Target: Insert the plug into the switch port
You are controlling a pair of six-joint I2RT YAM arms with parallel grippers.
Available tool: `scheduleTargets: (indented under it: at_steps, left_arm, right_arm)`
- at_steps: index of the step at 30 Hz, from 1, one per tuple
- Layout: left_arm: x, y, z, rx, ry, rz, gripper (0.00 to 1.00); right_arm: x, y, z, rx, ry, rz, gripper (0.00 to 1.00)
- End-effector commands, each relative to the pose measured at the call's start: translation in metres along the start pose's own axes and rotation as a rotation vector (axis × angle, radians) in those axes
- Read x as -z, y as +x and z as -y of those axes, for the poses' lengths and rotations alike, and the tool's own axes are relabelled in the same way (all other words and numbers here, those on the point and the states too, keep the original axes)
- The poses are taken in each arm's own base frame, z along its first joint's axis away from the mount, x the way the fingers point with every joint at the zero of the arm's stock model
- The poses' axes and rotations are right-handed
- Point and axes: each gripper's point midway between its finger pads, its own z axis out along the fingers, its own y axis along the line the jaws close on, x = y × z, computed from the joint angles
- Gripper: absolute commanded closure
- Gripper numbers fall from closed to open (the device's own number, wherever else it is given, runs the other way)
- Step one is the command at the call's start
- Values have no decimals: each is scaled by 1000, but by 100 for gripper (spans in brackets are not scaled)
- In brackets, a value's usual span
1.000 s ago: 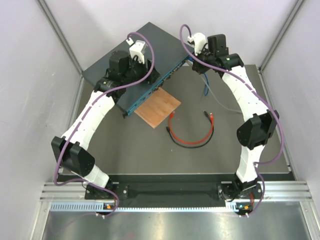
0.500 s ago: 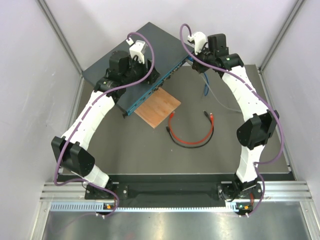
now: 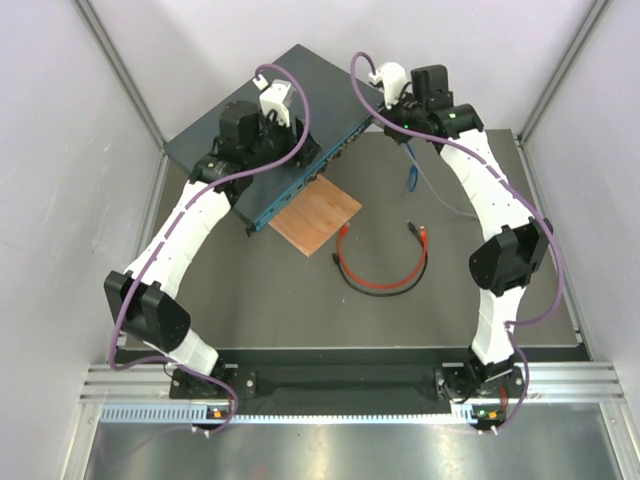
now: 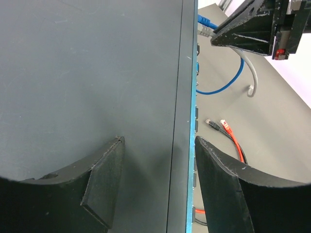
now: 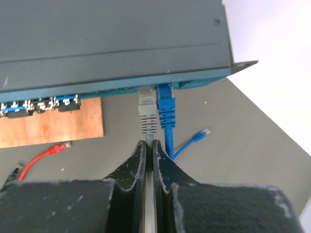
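The switch (image 3: 290, 90) is a flat dark grey box with a teal front edge (image 5: 204, 80), raised well above the back of the table. My right gripper (image 5: 149, 144) is shut on a grey cable just behind its grey plug (image 5: 147, 114). The plug's tip is at a port in the teal edge, right beside a blue plug (image 5: 166, 109) that sits in the neighbouring port. From above, the right gripper (image 3: 388, 108) is at the switch's right end. My left gripper (image 4: 159, 141) is open astride the front edge, one finger (image 4: 104, 179) over the top, the other (image 4: 218, 189) in front of the sockets.
A brown wooden board (image 3: 316, 216) lies just in front of the switch. A red and black cable (image 3: 380, 265) curls on the mat in the middle. The blue cable's loose end (image 3: 412, 175) trails near the right arm. Walls and frame posts close in both sides.
My right gripper has shifted a little up and left toward the switch, carrying the grey plug with it. The left arm has stayed put.
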Motion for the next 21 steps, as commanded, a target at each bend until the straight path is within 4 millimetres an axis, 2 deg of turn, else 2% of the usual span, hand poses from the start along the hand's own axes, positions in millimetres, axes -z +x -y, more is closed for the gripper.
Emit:
scheduleTargets:
  at_steps: [1, 8, 12, 21]
  left_arm:
    - [-7, -5, 2, 8, 13, 14, 35]
    - [-6, -2, 0, 10, 6, 8, 35]
    - [-7, -1, -1, 13, 6, 5, 35]
    - [-8, 2, -6, 25, -16, -4, 36]
  right_arm:
    - [3, -47, 5, 48, 36, 142, 100]
    - [5, -66, 4, 30, 40, 215, 100]
    - [-5, -68, -4, 32, 24, 218, 100]
    - [-13, -86, -5, 39, 43, 283, 100]
